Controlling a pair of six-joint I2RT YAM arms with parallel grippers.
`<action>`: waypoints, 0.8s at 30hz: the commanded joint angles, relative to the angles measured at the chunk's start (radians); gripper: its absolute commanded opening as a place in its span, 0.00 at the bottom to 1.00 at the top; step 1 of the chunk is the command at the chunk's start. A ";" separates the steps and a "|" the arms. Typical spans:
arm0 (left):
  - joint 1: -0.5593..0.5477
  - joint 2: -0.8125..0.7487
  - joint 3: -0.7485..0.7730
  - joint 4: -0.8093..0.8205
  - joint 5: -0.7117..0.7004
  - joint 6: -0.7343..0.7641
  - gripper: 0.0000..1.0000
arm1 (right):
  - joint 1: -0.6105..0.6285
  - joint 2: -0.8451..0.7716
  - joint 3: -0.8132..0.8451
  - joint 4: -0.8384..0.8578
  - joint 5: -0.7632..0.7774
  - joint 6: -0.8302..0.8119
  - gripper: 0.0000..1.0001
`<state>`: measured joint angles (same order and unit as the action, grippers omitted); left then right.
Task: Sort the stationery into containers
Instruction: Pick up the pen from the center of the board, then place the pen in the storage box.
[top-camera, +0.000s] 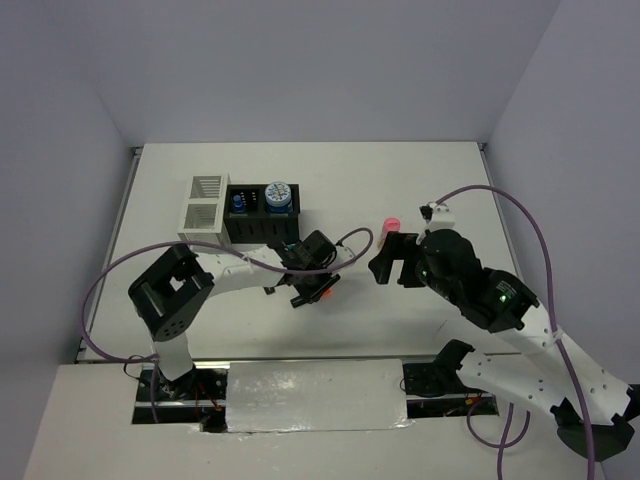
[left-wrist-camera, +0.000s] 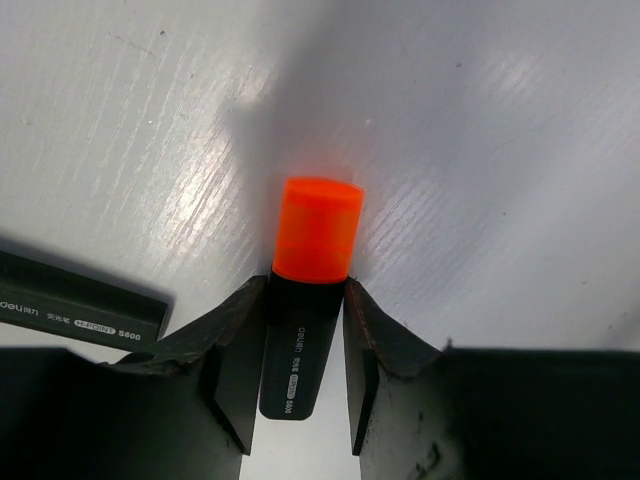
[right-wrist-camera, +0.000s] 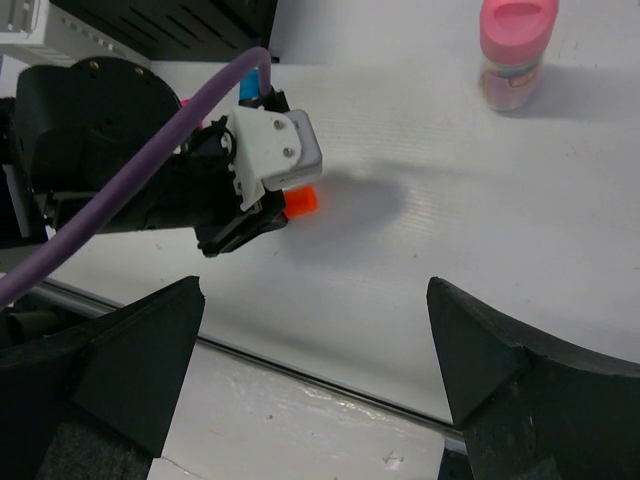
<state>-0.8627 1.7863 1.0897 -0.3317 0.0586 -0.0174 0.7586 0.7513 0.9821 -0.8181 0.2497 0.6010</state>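
Note:
My left gripper is shut on the black body of the orange-capped highlighter; its cap sticks out past the fingertips, low over the table. In the top view this gripper is in front of the black organizer. That organizer holds a blue-white roll and a blue-capped bottle. The white organizer stands to its left. My right gripper is open and empty. The pink-capped bottle stands upright just beyond it.
Another black highlighter body lies on the table left of my left fingers, its cap out of view. The table's front edge shows between my right fingers in the right wrist view. A purple cable arcs over the left arm.

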 joint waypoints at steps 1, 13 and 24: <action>-0.036 0.038 -0.043 -0.003 -0.049 -0.045 0.34 | -0.008 -0.036 0.032 0.000 0.049 -0.004 1.00; -0.062 -0.223 -0.004 0.017 -0.146 -0.237 0.00 | -0.015 -0.113 0.059 0.016 0.079 0.031 1.00; 0.265 -0.518 0.191 -0.032 -0.552 -0.394 0.00 | -0.016 -0.099 0.124 0.031 0.069 -0.012 1.00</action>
<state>-0.7101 1.3155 1.2491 -0.3565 -0.3164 -0.3225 0.7460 0.6350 1.0866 -0.8120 0.3099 0.6079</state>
